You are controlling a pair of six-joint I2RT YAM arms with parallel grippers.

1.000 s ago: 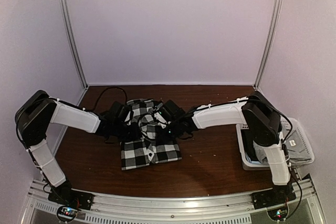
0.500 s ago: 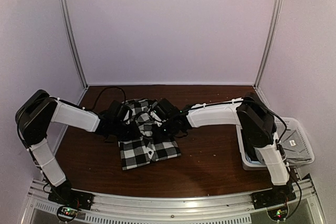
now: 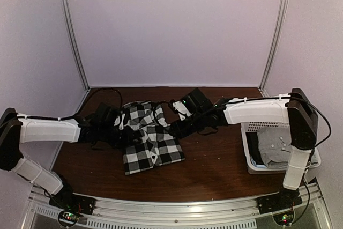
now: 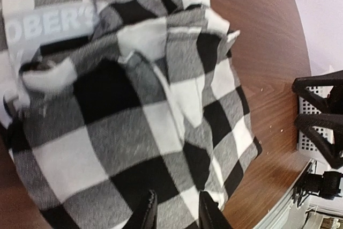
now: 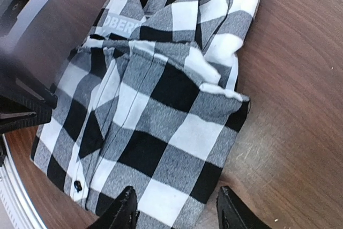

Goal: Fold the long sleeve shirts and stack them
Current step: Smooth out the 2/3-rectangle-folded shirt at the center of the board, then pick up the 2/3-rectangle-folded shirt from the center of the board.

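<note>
Folded checked shirt [image 3: 153, 143] lies mid-surface [image 3: 214, 170], long axis front to back, between left pincer [image 4: 177, 203] and right pincer [image 5: 178, 199], both open and empty above it.

Wears smooth white plastic shells on the long links of the left arm [image 3: 48, 130] and the right arm [image 3: 257, 112]. Joins them with bulky matt black housings. Trails thin black cables [image 3: 102, 93] along both. Ends in a left gripper [image 4: 176, 214] and a right gripper [image 5: 177, 213] with angular black fingers. Shows tiny red and green lights at the black bases [image 3: 68, 215].
</note>
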